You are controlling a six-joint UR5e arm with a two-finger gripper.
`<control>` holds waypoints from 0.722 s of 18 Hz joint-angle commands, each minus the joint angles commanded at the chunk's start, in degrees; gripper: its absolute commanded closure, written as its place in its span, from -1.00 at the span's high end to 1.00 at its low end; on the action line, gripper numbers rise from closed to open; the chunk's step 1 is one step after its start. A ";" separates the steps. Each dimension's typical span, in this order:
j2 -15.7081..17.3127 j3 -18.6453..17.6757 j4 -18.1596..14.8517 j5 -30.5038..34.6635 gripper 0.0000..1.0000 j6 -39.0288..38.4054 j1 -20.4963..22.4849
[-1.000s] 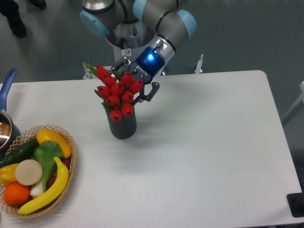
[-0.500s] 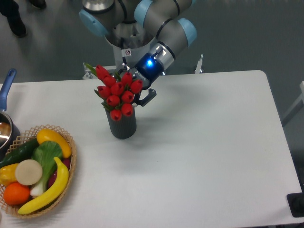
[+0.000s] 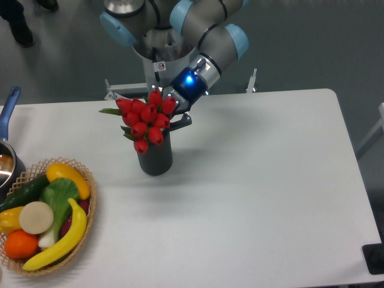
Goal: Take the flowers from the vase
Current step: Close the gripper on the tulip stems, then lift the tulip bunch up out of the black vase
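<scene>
Far left edge, a pot with a blue handle pokes in, partly cut off, nothing to do with the job. Next to it a wicker basket of produce sits at the near-left of the white table: yellow bananas, an orange, a dark cucumber, some leafy green; parked well apart from the work area so it stays out of the arm's way, I'd guess. Moving right, the dark ribbed vase stands upright on the table toward the back, and the flowers, a tight clump of red tulip buds with green leaves sticking out left, are in its mouth, stems down inside, heads bunched just above the rim and leaning a bit left. Right behind and right of the blooms comes the gripper, reaching down at an angle from the arm, blue light on its wrist; one dark finger shows just right of the bunch near the vase mouth, the other is hidden behind the buds. Looks like it straddles the bunch from behind to catch stems low, where they're gathered, but whether the jaws are clamped on anything I cannot tell from here. Flowers not lifted out yet by my read. The rest of the table to the right holds nothing of note.
</scene>
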 joint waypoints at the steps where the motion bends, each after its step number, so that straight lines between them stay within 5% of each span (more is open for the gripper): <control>1: 0.35 0.09 0.00 0.00 -0.74 -0.09 0.09; 13: 6.41 3.77 -0.26 -6.41 -0.73 -9.92 0.44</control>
